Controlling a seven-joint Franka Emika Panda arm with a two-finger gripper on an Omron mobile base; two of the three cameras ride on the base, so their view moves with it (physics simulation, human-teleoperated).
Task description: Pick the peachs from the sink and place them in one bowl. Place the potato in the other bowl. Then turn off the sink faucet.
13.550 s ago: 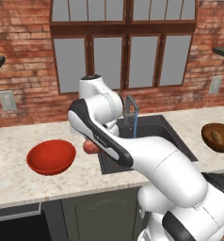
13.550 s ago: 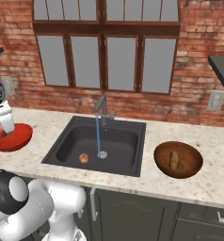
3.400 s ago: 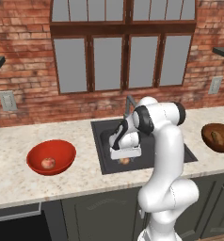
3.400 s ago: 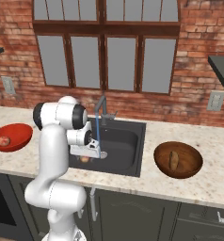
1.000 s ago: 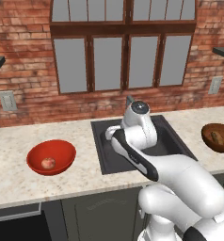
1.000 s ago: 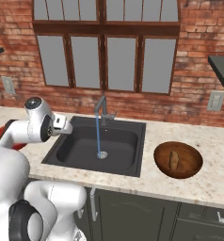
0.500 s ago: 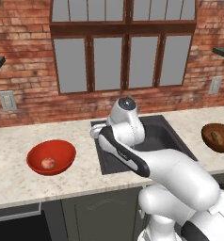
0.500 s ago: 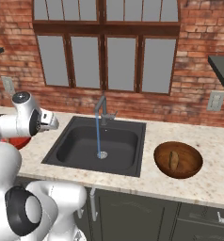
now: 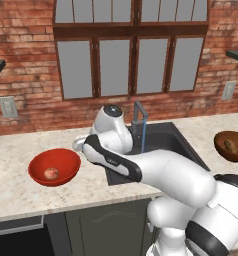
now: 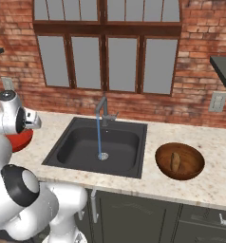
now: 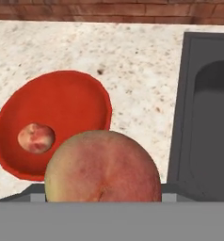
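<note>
Swinging further toward the red bowl (image 9: 55, 166) since half a second ago, the arm is now reaching over the bench (image 9: 21, 190) between bowl and sink (image 10: 98, 144), with its wrist end hanging just at 3 o'clock of the bowl rim in the left base view. From the hand view, a paler yellow-orange peach (image 11: 103, 168) is sitting large at 6 o'clock, right up against the camera; the claw is gripping this peach, jaws spread wide around it, though the finger tips themselves are hidden behind the fruit. Beyond it, at 9 o'clock in that view, the red bowl (image 11: 52, 123) is lying on the speckled bench with the reddish-pink peach (image 11: 36, 138) already resting inside, left of bowl centre. The sink's dark edge (image 11: 205, 113) is running down the 3 o'clock side. In the right base view, the faucet (image 10: 103, 111) is still running, a thin blue stream dropping to the drain. The potato (image 10: 174, 162) is lying in the dark brown wooden bowl (image 10: 180, 161) at 3 o'clock of the sink, well apart from the arm.
</note>
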